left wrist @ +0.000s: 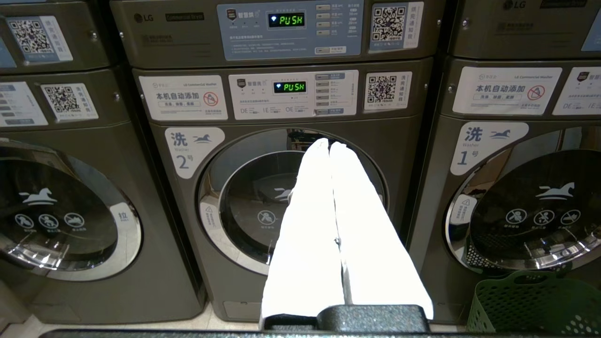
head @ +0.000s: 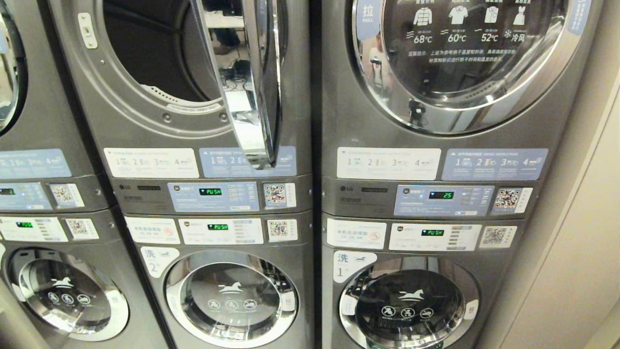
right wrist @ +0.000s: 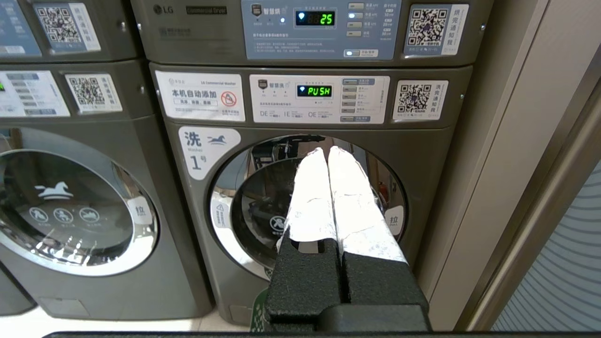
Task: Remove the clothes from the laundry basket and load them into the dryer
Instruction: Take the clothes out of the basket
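Before glossy grey steel washers, left claw (left wrist: 329, 145) and right claw (right wrist: 327, 151) pressed closed, empty.

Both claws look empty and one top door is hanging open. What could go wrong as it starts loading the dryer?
1. The open dryer door juts out beside the drum opening; an arm lifting clothes might knock it.
2. The green laundry basket sits low on the floor before washer 1, far below the dryer, so clothes could slip off on the long lift.
3. The left gripper and right gripper are both shut and empty; they must open first.
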